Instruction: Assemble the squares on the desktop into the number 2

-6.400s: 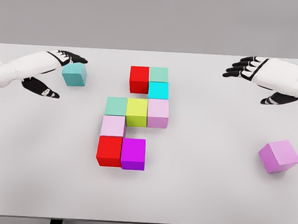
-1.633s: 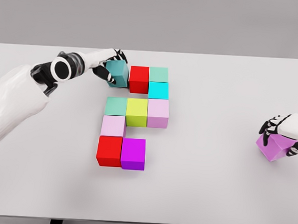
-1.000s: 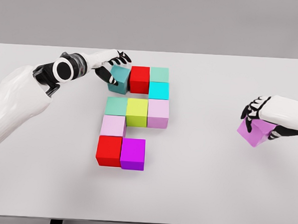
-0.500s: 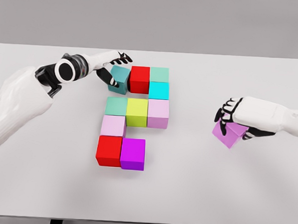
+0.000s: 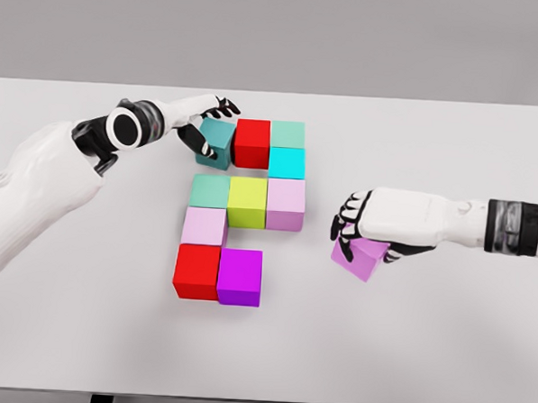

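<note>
While right hand (image 5: 376, 227) fingers half-hide the violet cube (image 5: 360, 257), left hand (image 5: 201, 118) clasps teal cube (image 5: 217, 141)

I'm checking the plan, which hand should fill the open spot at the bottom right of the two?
Right hand: it already grips the purple cube, just right of the magenta cube. Left hand is busy at the teal cube.

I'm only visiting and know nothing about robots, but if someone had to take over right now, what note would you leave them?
Left hand: shut on the teal cube, pressed against the top row's red cube.
Right hand: shut on the violet cube, tilted, right of the figure.
Done: top row, cyan cube, middle row, pale pink cube, two bottom cubes.
Left: square up the teal cube; seat the violet one right of the magenta cube.
</note>
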{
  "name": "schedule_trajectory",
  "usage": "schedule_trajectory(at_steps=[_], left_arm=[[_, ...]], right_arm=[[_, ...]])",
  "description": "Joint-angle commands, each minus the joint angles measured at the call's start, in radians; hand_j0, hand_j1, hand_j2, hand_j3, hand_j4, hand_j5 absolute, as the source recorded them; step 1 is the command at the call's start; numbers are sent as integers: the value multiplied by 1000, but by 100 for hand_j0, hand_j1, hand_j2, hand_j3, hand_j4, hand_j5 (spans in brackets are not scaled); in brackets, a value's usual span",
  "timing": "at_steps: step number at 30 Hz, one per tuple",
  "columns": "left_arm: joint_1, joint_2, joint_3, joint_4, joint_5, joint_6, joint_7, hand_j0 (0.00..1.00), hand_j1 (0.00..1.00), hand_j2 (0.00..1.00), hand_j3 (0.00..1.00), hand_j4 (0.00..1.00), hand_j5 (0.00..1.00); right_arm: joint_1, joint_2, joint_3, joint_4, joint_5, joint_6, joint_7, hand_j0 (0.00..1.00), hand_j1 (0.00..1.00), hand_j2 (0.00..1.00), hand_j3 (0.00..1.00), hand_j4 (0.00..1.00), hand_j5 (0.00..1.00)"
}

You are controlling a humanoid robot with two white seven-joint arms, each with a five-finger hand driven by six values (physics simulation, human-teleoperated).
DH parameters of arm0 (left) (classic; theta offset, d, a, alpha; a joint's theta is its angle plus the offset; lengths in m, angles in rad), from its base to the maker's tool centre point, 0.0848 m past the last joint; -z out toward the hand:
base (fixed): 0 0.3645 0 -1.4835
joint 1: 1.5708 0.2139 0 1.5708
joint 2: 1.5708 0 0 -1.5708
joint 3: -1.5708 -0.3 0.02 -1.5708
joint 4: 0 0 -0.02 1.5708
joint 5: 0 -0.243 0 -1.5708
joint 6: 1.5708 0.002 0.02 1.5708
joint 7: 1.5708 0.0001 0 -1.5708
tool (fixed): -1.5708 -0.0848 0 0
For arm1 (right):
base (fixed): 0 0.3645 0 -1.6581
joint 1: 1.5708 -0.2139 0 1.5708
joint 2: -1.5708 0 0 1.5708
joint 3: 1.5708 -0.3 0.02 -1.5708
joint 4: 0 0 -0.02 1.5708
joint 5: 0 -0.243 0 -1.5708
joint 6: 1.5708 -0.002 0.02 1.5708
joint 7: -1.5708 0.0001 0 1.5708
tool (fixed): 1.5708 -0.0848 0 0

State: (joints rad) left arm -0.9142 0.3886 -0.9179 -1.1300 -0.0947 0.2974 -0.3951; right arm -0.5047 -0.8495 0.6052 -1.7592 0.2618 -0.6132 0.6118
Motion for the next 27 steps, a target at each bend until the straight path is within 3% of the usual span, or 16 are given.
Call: schedule_trajectory(at_steps=[1,5,6,7,8,14,16,19,21,23,25,27], left_arm=[[-2,-5,1,4,0,-1,1,87,87,87,87,87,87],[-6,-5,1,1,-2,-1,1,87,87,87,87,87,87],[-6,-5,1,-1,-2,-4,1,87,87,87,87,87,87],[-6,-5,1,-1,-2,-1,1,87,87,87,87,87,87],[-8,-5,1,-1,-2,-1,1,87,87,87,87,87,87],[-8,6,1,-8,0,-56,1,87,87,87,87,87,87],[-8,33,1,-13,1,-110,-1,96,96,96,96,96,96],[-5,160,2,-86,21,-121,-1,100,100,100,100,100,100],[-3,263,1,-90,56,-156,-2,100,100,100,100,100,100],[-3,318,-1,-88,56,-214,-2,100,100,100,100,100,100],[-3,377,-2,-90,55,-332,-4,100,100,100,100,100,100],[2,450,-30,-88,50,-559,-11,100,100,100,100,100,100]], right_arm=[[-5,21,64,0,-6,2,-1,38,38,38,38,38,38],[-12,26,80,-2,-7,2,-1,44,44,44,44,44,44],[-12,26,80,0,-7,2,-1,52,52,52,52,52,52],[-12,26,79,0,-6,2,-1,79,79,79,79,79,79],[-14,27,77,0,-6,2,-1,100,100,100,100,100,100],[-28,35,54,0,-7,2,-1,100,100,100,100,100,100],[-15,30,-27,1,-10,2,-1,100,100,100,100,100,100],[17,18,-113,9,-10,2,-1,100,100,100,100,100,100],[52,-13,-183,20,-12,2,-1,100,100,100,100,100,100],[81,-46,-196,30,-13,2,-1,100,100,100,100,100,100],[106,-52,-196,53,-7,2,-1,100,100,100,100,100,100],[127,-54,-194,86,11,2,-1,100,100,100,100,100,100]])
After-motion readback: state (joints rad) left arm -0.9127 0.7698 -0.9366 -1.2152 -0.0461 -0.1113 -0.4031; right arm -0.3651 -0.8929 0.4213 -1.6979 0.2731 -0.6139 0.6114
